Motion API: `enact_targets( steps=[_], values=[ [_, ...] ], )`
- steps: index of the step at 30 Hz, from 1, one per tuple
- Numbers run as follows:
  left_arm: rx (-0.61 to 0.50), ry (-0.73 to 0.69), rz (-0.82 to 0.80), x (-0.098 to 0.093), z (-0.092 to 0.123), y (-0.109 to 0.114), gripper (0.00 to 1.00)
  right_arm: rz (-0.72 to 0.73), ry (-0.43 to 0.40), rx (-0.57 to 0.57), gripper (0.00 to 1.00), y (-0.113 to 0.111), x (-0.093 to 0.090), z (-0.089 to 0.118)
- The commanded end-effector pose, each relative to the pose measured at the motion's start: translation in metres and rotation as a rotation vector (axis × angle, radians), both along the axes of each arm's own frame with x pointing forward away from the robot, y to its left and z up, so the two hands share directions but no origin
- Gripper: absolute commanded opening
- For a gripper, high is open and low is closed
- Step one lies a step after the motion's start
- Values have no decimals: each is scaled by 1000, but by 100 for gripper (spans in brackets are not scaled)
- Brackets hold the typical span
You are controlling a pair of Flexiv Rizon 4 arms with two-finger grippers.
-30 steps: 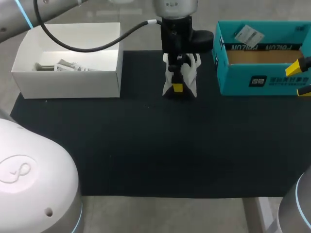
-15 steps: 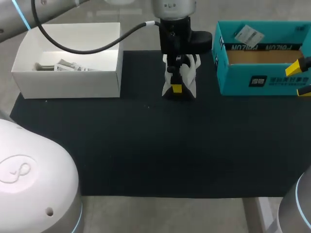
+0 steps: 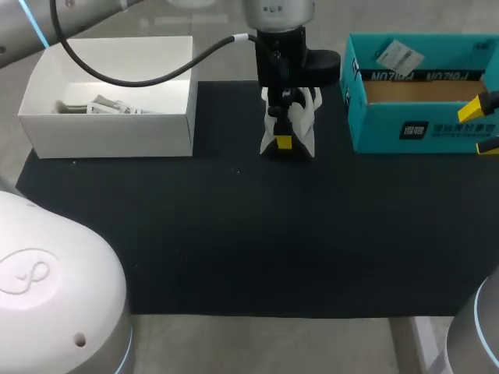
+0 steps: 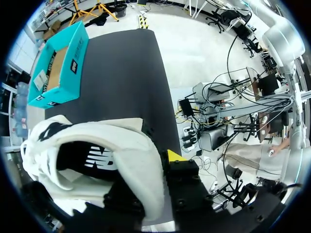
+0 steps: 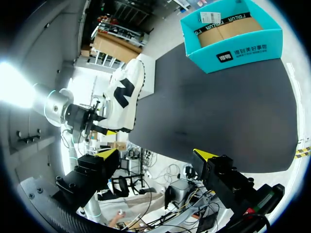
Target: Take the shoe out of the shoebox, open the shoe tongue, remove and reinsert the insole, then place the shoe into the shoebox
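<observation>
A white shoe [image 3: 300, 125] with a black logo is held level, sole down, over the black mat [image 3: 234, 234], between the two boxes. My left gripper [image 3: 284, 139] comes down from above and is shut on the shoe's collar. In the left wrist view the shoe [image 4: 97, 155] fills the space around the left gripper [image 4: 150, 170], its wall pinched between the fingers. The teal shoebox [image 3: 421, 117] stands open at the back right, also seen as the teal shoebox [image 5: 233, 41]. My right gripper [image 3: 485, 125] stays open at the right edge beside it; the right gripper [image 5: 155, 154] holds nothing. The insole is in view.
A white open box [image 3: 109, 125] with cables and white plugs inside stands at the back left. The teal shoebox holds a brown cardboard insert and a white tag [image 3: 399, 56]. The mat's front half lies bare.
</observation>
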State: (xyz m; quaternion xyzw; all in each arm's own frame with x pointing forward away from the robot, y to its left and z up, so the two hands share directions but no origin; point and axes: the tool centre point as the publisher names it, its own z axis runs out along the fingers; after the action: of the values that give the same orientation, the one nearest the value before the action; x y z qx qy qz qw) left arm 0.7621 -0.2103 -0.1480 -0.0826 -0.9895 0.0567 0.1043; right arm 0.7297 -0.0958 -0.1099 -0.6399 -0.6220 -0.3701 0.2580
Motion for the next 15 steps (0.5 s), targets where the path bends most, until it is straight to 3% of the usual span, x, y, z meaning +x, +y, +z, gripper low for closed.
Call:
enact_targets(
  steps=[1, 5, 15],
  values=[
    [3, -14, -7, 12, 7, 13, 0, -1, 1, -1, 100, 0, 0, 0],
    [38, -54, -34, 30, 15, 31, 0, -1, 1, -1, 100, 0, 0, 0],
    [96, -27, 8, 99, 14, 93, 0, -1, 1, -1, 100, 0, 0, 0]
  ],
)
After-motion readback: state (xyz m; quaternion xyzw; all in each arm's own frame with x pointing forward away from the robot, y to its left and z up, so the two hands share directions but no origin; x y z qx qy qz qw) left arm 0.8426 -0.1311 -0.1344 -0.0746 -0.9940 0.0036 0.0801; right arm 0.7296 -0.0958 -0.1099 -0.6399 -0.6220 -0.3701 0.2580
